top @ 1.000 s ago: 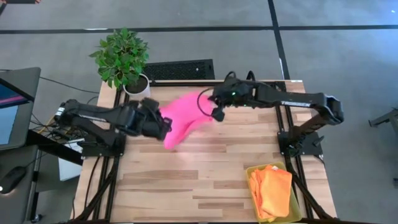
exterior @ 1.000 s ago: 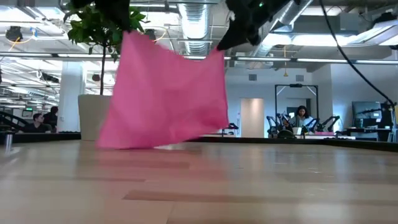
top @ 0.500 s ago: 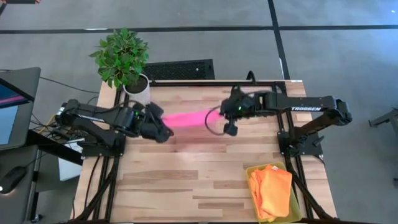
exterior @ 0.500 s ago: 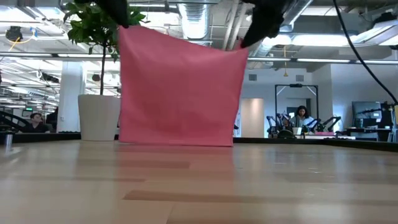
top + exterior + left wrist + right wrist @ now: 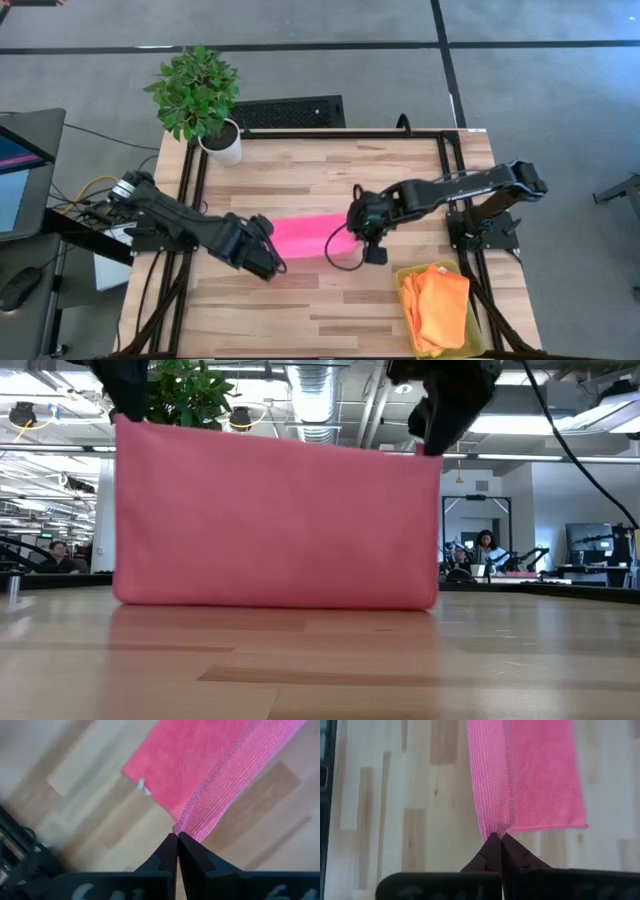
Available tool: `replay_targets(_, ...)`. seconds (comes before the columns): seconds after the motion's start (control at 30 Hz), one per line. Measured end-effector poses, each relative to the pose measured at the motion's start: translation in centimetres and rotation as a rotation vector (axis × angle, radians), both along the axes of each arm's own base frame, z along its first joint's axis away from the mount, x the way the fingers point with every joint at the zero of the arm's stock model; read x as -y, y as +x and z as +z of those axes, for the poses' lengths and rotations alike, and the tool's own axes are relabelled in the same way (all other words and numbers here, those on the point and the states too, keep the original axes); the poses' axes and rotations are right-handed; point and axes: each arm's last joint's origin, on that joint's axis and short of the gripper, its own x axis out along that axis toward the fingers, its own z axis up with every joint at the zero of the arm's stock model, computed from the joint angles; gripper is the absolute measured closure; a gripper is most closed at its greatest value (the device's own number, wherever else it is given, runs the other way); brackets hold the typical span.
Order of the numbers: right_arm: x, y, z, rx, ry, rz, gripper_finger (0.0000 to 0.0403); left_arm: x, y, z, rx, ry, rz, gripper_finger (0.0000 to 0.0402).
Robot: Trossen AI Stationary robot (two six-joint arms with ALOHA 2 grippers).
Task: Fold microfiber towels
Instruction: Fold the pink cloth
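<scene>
High view, plant: a leafy green plant in a white pot (image 5: 200,98) stands at the far left corner of the pale wooden plank surface (image 5: 300,300).
Left gripper (image 5: 272,262): jaws pressed together, pinching the left corner of the hot pink microfiber towel (image 5: 307,236).
Pink towel: hangs stretched between both grippers, mid-surface; in the low view its lower edge reaches the wood.
Right gripper (image 5: 347,236): jaws shut on the towel's right corner.
Bin: the yellow translucent rectangular bin (image 5: 408,335), near right corner, holds orange cloths (image 5: 437,305).
</scene>
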Motion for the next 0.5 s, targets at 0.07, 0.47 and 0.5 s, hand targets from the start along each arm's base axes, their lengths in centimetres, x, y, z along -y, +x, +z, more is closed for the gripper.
replay_targets(0.07, -0.5, 0.5, -0.9, -0.028, 0.004, 0.018, 0.0397, 0.7, 0.4, -0.8, -0.033, -0.010, -0.013, 0.0401)
replay_targets(0.47, -0.7, 1.4, -2.8, -0.088, -0.030, 0.008, 0.0397, 1.2, 1.1, -2.2, -0.063, 0.017, 0.051, 0.0401)
replay_targets(0.5, -0.6, 1.4, -2.8, -0.087, -0.041, -0.005, 0.0397, 1.2, 1.0, -2.2, -0.065, 0.027, 0.061, 0.0401)
